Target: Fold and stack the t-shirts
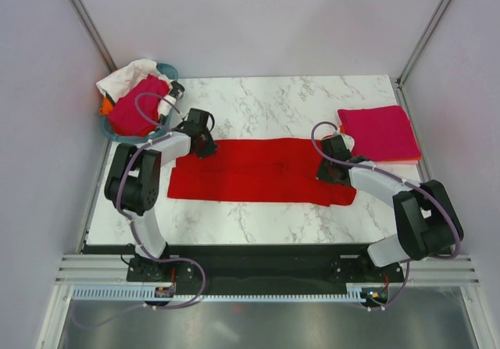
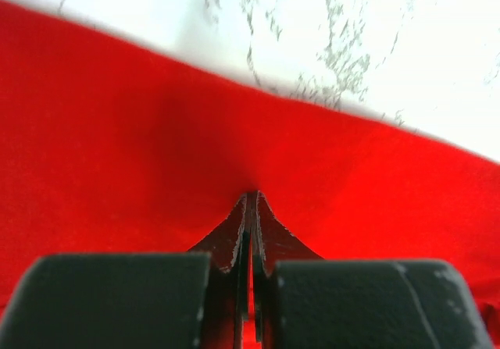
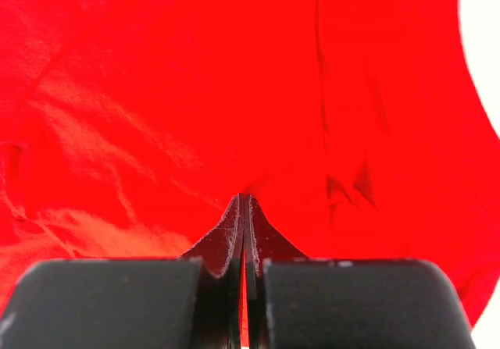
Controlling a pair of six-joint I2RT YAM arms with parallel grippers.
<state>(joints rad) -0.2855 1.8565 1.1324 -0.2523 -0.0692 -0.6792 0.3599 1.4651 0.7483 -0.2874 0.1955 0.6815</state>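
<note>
The bright red t-shirt [image 1: 258,173] lies on the marble table as a long band folded lengthwise. My left gripper [image 1: 205,147] is at its far left corner; its jaws are shut and pinch the red cloth [image 2: 117,130] at the tips [image 2: 251,197]. My right gripper [image 1: 332,169] is on the shirt's right end, jaws shut, pinching the red cloth [image 3: 156,91] at the tips [image 3: 243,199]. A folded magenta-pink t-shirt [image 1: 379,133] lies at the far right with an orange edge under it.
A teal tub [image 1: 169,73] at the far left corner holds crumpled white [image 1: 129,76], magenta [image 1: 134,111] and orange cloth. Bare marble [image 1: 273,103] lies beyond the red shirt and in front of it. Grey walls enclose the table.
</note>
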